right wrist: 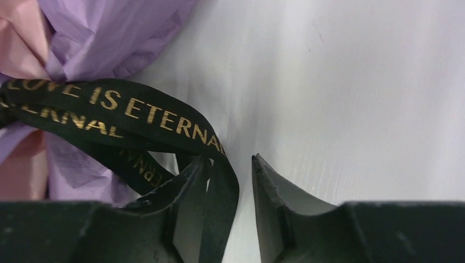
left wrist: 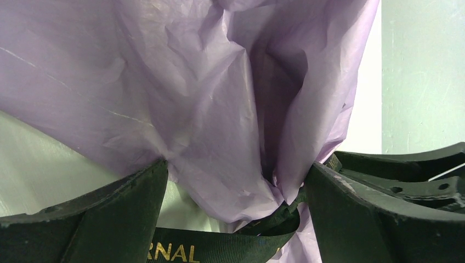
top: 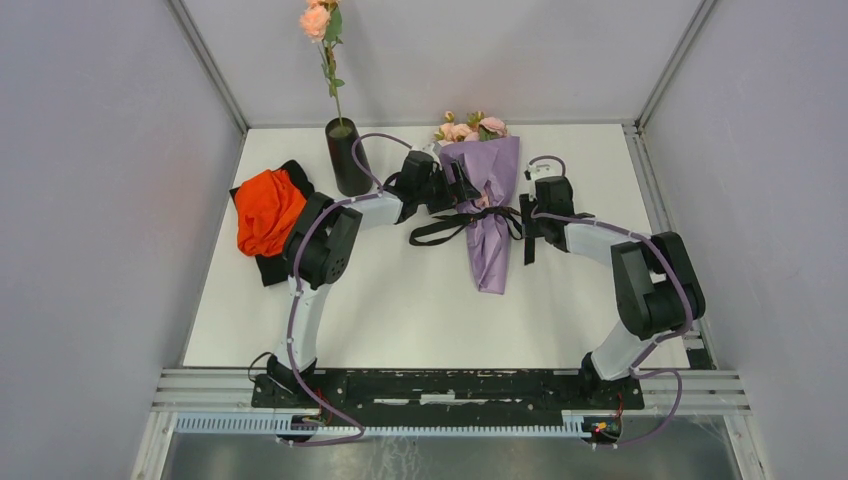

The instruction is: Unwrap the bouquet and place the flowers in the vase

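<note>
From above, the bouquet (top: pixel 485 205) is one cone of crinkled lilac paper lying flat on the white bench (top: pixel 400 310), with a cluster of pink and peach flowers (top: pixel 470 127) at its far end. A black ribbon (top: pixel 450 225) is tied round its waist. Left of the bouquet stands one matte black cylindrical vase (top: pixel 347 158) holding a single peach rose (top: pixel 316 20) on a thin green stem. Further left lie one orange-red cloth (top: pixel 265 208) and one black cloth (top: pixel 270 265). The two tools flank the bouquet's waist.

In the left wrist view, the left tool (left wrist: pixel 236 186) is spread wide and straddles the pinched paper, which brushes both fingers without being gripped.

In the right wrist view, the right tool (right wrist: pixel 229 159) stands on the bouquet's right, narrowed to a slim gap. One glossy, gold-lettered ribbon strand lies in that gap against one finger (right wrist: pixel 186 181), not pinched.
</note>
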{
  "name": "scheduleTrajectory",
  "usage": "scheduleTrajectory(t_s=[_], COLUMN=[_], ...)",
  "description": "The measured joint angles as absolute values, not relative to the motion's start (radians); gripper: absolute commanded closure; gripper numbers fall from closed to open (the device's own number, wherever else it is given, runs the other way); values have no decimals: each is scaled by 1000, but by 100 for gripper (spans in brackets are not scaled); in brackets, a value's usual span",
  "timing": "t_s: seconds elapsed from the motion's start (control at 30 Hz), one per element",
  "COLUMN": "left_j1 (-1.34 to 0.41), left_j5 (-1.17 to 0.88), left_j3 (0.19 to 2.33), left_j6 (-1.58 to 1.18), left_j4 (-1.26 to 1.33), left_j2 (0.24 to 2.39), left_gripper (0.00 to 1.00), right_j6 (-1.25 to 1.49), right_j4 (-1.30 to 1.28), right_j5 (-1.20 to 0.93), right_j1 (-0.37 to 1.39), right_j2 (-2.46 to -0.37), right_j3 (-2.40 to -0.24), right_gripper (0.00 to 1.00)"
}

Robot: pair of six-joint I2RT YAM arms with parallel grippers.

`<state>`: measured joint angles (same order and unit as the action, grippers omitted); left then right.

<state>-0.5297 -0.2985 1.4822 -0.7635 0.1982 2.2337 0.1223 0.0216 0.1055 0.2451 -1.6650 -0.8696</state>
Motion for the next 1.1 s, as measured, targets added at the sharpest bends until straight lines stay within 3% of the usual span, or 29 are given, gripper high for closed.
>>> scheduleTrajectory(t_s=[0.1, 0.27, 0.53, 1.1], left_j1=[-530, -529, -527, -507], left_j5=[-299, -299, -299, -370], left_j3=[1477, 1464, 1455, 1436], left_j6=[-764, -764, -764, -799], left_j4=[200, 203, 211, 239], left_j2=[2230, 2222, 2219, 2217], left_gripper=[0, 0, 0, 0], right_j6=[126, 131, 131, 124], right_j4=[31, 54, 52, -94], right_j5=[104, 83, 88, 107], right_j1=[243, 238, 235, 180], right_j2=[-1689, -1730, -1695, -1147], right_j3=[-870, -870, -863, -881], right_gripper=[56, 100, 100, 100])
